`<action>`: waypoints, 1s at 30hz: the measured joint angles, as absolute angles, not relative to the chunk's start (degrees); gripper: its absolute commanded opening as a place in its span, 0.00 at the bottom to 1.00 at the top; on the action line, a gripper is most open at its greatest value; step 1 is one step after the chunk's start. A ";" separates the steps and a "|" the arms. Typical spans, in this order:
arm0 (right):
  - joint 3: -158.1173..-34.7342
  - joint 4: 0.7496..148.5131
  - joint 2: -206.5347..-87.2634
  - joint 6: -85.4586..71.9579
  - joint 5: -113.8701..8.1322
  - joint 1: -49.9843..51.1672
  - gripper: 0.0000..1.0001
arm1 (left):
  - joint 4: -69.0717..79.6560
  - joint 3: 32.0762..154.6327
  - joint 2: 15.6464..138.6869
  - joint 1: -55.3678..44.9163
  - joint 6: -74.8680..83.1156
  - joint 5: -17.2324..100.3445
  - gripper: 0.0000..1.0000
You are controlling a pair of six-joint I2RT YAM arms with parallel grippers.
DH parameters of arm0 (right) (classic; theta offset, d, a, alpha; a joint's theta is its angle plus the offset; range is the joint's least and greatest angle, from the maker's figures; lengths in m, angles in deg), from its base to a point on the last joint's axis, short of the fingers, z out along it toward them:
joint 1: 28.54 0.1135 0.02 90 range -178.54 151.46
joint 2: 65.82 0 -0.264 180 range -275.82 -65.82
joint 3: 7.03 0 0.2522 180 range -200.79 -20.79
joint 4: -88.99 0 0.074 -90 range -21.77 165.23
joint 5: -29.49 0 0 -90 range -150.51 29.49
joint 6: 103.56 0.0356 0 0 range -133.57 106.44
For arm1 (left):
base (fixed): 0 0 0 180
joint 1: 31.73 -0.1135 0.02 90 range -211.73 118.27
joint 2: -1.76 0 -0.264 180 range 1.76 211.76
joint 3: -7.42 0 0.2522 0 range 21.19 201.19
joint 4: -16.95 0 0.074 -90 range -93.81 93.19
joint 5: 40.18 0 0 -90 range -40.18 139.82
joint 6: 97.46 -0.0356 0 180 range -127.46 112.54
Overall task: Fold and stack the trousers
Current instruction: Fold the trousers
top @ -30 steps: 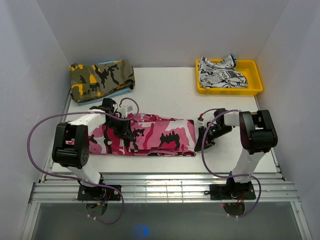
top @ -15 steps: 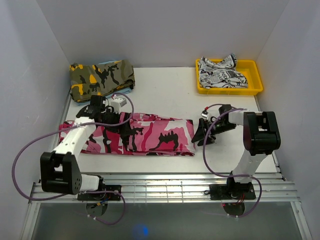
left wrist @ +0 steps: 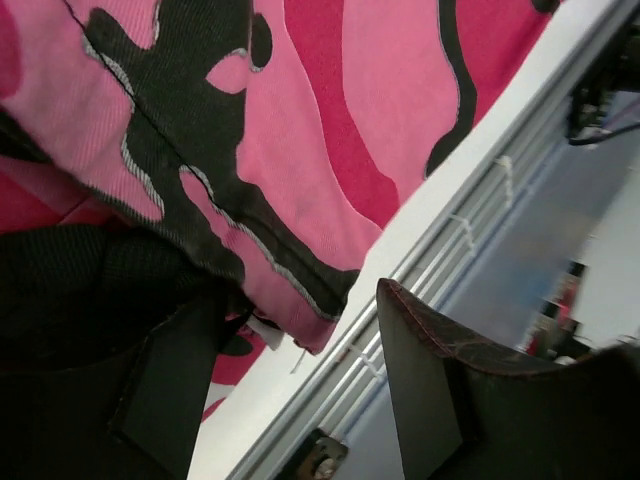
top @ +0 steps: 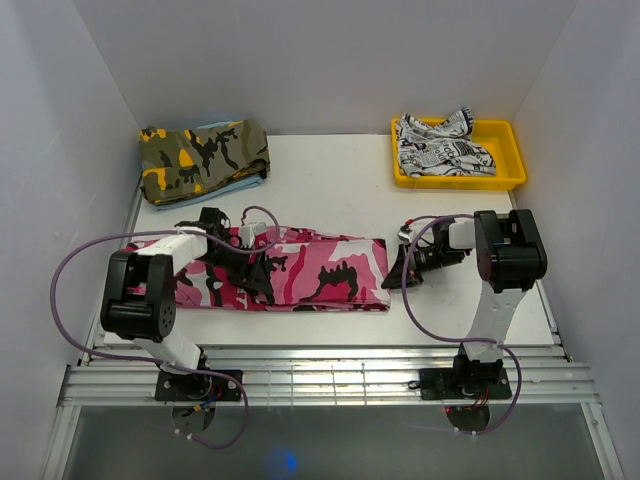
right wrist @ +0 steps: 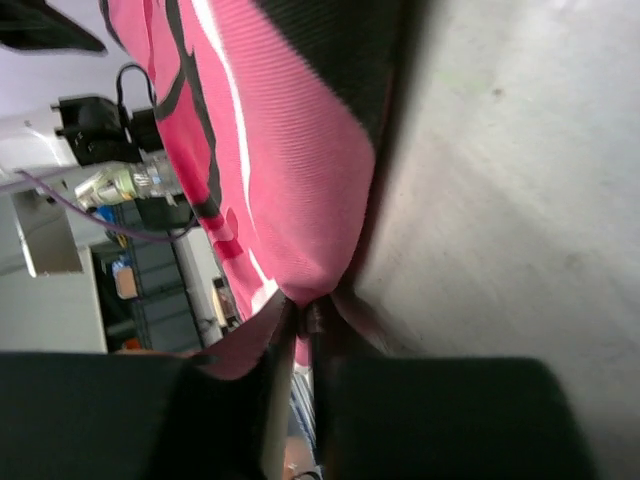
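Observation:
The pink, white and black camouflage trousers (top: 335, 268) lie lengthwise across the near part of the table, folded into a long band. My left gripper (top: 262, 278) rests on their middle near the front edge. In the left wrist view the trousers (left wrist: 330, 130) fill the upper left, and the left gripper (left wrist: 300, 400) is open, with a cloth edge against the left finger (left wrist: 150, 400). My right gripper (top: 394, 273) is at the trousers' right end. In the right wrist view it (right wrist: 310, 315) is shut on a pinch of the pink cloth (right wrist: 290, 180).
An olive-and-orange camouflage garment (top: 200, 158) lies folded at the back left. A yellow tray (top: 512, 150) at the back right holds a white garment with black print (top: 445, 145). Metal rails (top: 320, 362) run along the table's near edge. White walls close in both sides.
The left arm stayed over the middle of the trousers. The right gripper moved slightly left onto the trousers' right edge.

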State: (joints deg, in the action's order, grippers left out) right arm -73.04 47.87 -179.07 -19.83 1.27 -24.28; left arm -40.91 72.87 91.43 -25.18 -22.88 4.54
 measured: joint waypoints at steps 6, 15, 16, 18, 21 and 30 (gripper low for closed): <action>-72.52 47.57 -175.79 -21.90 0.04 -25.40 0.08 | -40.10 72.23 96.26 -25.35 -18.42 3.58 0.74; -73.98 35.55 -164.67 -32.94 -1.83 -33.57 0.08 | -38.31 75.49 93.79 -25.20 -15.09 2.46 0.98; -74.46 33.51 -164.51 -34.30 -2.27 -35.02 0.08 | -37.98 75.62 92.08 -25.57 -14.88 3.01 0.98; -75.86 28.66 -164.29 -38.25 -3.36 -38.99 0.08 | -37.48 75.82 88.11 -26.86 -14.64 4.15 0.98; -78.35 22.78 -163.97 -42.89 -4.76 -44.06 0.08 | -37.30 76.43 83.43 -29.62 -14.68 5.57 0.98; -77.91 21.01 -166.37 -45.88 -11.52 -47.96 0.90 | -38.11 76.21 83.06 -32.13 -15.77 8.02 0.98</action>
